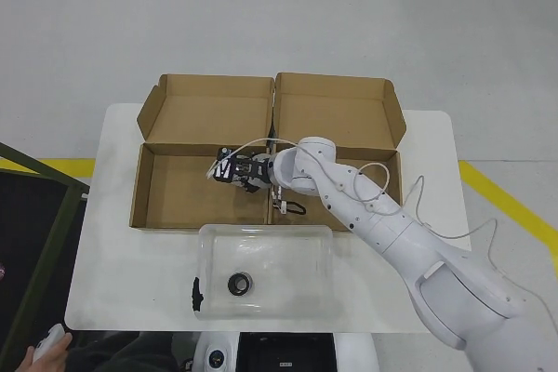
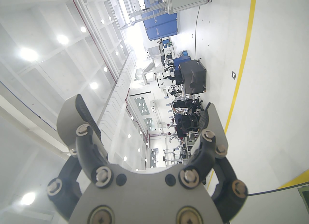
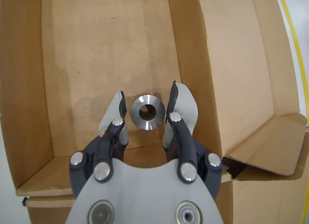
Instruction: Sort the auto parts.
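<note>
Right gripper point(image 3: 147, 89) hangs above the floor of the left cardboard box point(image 3: 108, 29), close to the wall it shares with the right cardboard box point(image 3: 241, 65). Jaws are spread, gripping nothing. A metal bushing point(image 3: 159, 111) is hole-up above the box floor between the fingers, with a narrow gap on one side; on the other side I cannot tell whether they touch.

Left gripper point(image 2: 144, 101) points out at the room, jaws wide apart and empty.

Clear bin point(image 1: 307, 279) sits on the white table point(image 1: 121, 260) in front of both boxes. It holds a dark ring point(image 1: 240, 283) and a small black part point(image 1: 196, 296).
</note>
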`<state>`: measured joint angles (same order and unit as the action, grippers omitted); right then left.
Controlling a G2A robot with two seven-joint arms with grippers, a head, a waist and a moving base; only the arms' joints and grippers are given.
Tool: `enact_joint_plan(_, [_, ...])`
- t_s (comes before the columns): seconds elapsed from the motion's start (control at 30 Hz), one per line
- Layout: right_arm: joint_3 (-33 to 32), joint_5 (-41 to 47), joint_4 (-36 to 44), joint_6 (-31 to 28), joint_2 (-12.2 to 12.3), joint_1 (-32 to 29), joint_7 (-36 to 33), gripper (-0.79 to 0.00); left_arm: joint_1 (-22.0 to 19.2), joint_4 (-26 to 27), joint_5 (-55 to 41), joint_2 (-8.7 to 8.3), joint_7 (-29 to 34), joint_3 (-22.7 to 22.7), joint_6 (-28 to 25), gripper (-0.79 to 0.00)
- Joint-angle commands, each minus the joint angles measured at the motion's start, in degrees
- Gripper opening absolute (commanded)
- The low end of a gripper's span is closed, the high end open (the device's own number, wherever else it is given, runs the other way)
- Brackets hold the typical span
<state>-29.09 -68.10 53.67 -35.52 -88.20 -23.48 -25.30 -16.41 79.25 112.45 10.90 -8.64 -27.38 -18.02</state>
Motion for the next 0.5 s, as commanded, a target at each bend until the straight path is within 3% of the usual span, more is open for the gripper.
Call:
enact_joint_plan(0.0, [-0.3, 0.1, 0.2, -0.2, -0.1, -0.1, 0.3, -0.462, 0.0, 0.0, 0.0, 0.0, 0.0, 0.0, 0.0, 0.0])
enact_joint_plan(0.23, [-2.3, -1.4, 5.5, -1.6, 0.5, -1.0, 1.8, -0.443, 0.0, 0.0, 0.0, 0.0, 0.0, 0.0, 0.0, 0.0])
enact_joint_plan(0.47, [-6.7, -2.8, 17.2, -3.5, 3.0, -5.4, 0.5, -0.425, 0.0, 0.0, 0.0, 0.0, 0.0, 0.0, 0.0, 0.0])
